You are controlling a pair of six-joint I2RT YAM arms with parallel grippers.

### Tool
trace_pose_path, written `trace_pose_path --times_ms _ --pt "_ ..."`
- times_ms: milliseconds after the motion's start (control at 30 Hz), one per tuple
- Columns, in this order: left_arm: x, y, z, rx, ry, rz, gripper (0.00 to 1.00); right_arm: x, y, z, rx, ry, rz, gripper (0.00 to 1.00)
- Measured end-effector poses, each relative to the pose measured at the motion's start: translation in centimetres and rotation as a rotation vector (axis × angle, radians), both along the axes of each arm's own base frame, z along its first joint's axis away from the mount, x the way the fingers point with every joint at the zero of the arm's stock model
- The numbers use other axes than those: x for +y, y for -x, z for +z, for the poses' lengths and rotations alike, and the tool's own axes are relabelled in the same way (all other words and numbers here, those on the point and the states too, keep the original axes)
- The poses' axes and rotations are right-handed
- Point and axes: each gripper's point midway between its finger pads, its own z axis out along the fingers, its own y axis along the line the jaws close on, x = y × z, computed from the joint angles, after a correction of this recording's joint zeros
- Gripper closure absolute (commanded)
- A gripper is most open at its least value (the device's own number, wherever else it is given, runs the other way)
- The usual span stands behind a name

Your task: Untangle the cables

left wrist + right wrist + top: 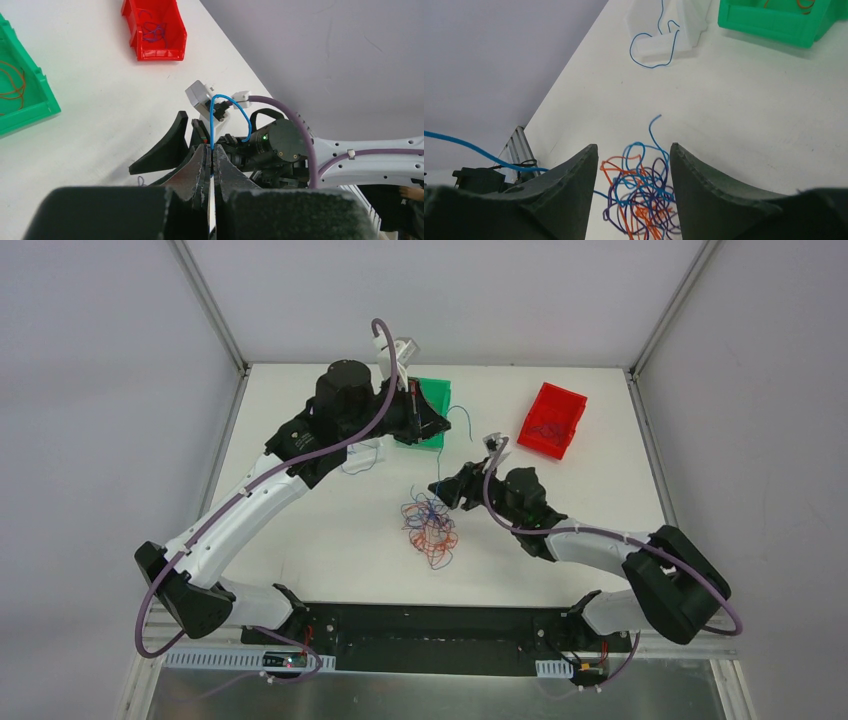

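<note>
Blue strand (pixel 214 120) is sitting clamped in your left fingers (pixel 196 172); the knot (pixel 430 523) is lying at seven o'clock (from above) of your nearer, half-open, empty right fingers (pixel 574 190).

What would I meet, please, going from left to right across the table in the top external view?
Left arm's base → clear tray → knot of cables → red bin → right arm's base.
</note>
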Motion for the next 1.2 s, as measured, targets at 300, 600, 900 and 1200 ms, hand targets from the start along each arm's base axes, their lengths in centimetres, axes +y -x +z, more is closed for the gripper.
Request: trace_pose_path --times_ms 300,600,900,1200 --pt "0.3 -0.9 0.8 -0.030 0.012 0.045 1.00 0.1 -0.8 -2.0 0.093 0.025 -0.044 0.40" --pt "0.9 -1.8 0.7 -0.047 -0.003 0.103 1.00 -1.3 -2.0 -1.4 0.081 0.031 -0.149 0.48" --pt "0.3 -2.6 2.7 -0.078 0.024 0.105 1.00 -0.1 -3.0 -4.2 0.187 0.077 -0.156 0.47" --pt "-0.2 -3.0 5.8 -0.139 0.067 0.099 1.00 1.0 -3.7 -5.8 0.267 0.117 -0.155 0.76"
